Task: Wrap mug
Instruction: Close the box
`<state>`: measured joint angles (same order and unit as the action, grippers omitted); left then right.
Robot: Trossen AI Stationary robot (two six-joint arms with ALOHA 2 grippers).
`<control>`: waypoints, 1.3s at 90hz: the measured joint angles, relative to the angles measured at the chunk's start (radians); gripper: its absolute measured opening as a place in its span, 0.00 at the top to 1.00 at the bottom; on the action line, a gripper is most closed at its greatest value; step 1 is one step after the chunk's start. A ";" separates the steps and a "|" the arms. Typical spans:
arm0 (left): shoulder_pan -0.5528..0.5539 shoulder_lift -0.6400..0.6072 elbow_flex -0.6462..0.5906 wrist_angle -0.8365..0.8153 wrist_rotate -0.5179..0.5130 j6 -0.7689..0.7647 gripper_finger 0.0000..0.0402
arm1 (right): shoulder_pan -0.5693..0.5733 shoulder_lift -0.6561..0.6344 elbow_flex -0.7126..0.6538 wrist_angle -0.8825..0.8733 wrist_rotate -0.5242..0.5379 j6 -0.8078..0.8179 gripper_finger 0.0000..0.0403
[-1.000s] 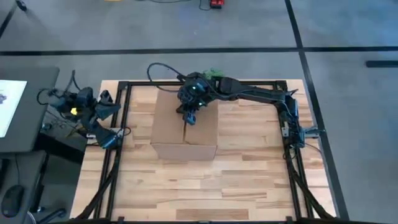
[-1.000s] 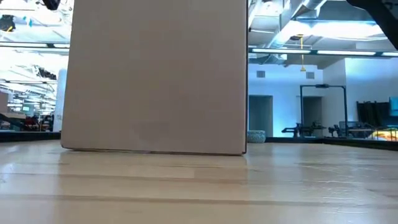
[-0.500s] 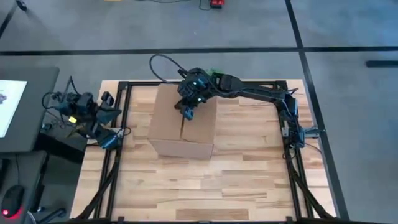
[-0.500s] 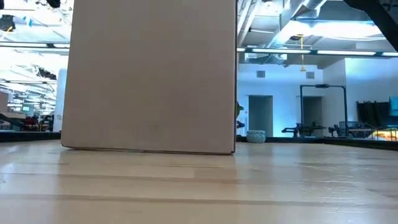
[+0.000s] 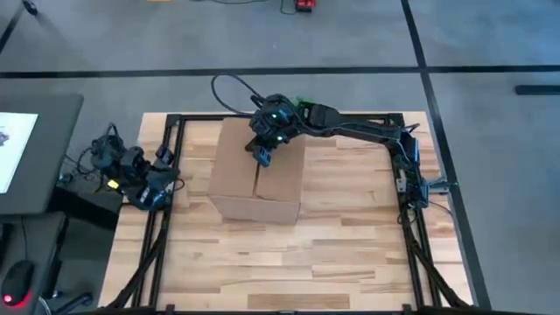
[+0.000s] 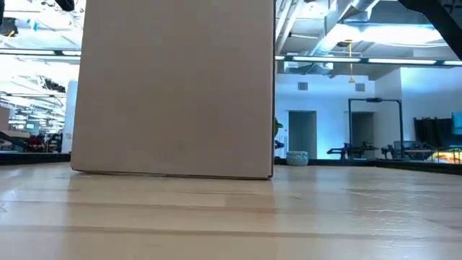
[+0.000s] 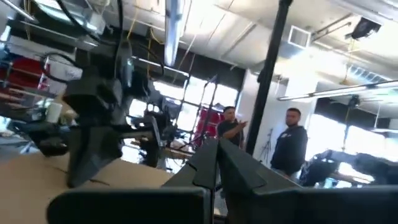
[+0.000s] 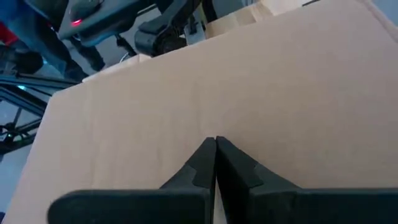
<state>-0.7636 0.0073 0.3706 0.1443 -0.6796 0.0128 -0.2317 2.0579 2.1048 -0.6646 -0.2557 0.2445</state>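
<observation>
Off the table's left edge the left gripper [image 5: 160, 178] waits, fingers pressed together, while mid-table the closed cardboard box [image 5: 255, 175] sits beneath the right gripper [image 5: 262, 155], its fingers together over the top's seam.

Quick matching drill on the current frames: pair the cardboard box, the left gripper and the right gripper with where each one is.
Things:
1. cardboard box
2. left gripper
3. right gripper

Places:
A. by the table's left edge, clear of the box
B. over the box's top, fingers closed
C. standing on the wooden table, toward its back left

Pairs: 1-C, 2-A, 3-B
</observation>
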 joint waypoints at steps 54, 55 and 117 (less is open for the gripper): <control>0.370 0.224 -0.016 -0.112 0.375 -0.276 1.00 | -0.002 0.000 0.002 0.003 0.023 0.044 1.00; 0.386 0.220 -0.016 -0.126 0.388 -0.283 1.00 | -0.002 0.000 0.002 0.003 0.023 0.044 1.00; 0.732 -0.005 -0.131 -0.304 0.675 -0.380 1.00 | -0.006 -0.001 0.001 0.013 0.022 0.018 1.00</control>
<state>-0.0315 0.0026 0.2394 -0.1596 -0.0042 -0.3675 -0.2382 2.0571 2.1060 -0.6514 -0.2337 0.2628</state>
